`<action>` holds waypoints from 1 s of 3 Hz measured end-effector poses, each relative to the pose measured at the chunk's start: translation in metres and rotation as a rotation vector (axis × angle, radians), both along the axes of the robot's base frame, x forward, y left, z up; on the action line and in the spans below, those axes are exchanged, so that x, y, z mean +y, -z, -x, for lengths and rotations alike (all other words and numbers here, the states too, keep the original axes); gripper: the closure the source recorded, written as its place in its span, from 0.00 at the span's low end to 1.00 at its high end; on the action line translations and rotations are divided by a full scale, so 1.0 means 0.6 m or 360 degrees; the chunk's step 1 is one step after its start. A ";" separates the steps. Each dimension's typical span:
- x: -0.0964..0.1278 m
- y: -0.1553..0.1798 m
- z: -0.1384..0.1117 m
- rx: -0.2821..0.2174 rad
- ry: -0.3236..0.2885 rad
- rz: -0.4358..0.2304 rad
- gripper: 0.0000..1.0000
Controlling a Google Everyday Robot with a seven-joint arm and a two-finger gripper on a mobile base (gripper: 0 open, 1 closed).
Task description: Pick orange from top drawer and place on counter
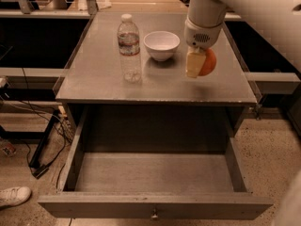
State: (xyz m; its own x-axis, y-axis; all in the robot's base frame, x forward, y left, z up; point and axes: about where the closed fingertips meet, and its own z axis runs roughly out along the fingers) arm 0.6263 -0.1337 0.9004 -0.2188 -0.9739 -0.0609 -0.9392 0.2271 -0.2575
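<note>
My gripper hangs from the white arm over the right part of the grey counter. It is shut on the orange, held between the cream fingers a little above the counter surface, right of the white bowl. The top drawer below is pulled fully open, its inside bare, with a small metal knob on the front panel.
A clear water bottle with a white cap stands on the counter's left middle. A white bowl sits beside it. Cables and a white shoe lie on the floor at left. Dark shelving stands on both sides.
</note>
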 end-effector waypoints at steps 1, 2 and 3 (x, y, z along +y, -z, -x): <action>0.007 -0.007 -0.044 0.0051 -0.0031 -0.0018 1.00; 0.012 0.011 -0.071 0.0135 -0.0087 -0.0054 1.00; -0.018 0.053 -0.078 0.0225 -0.0066 -0.0065 1.00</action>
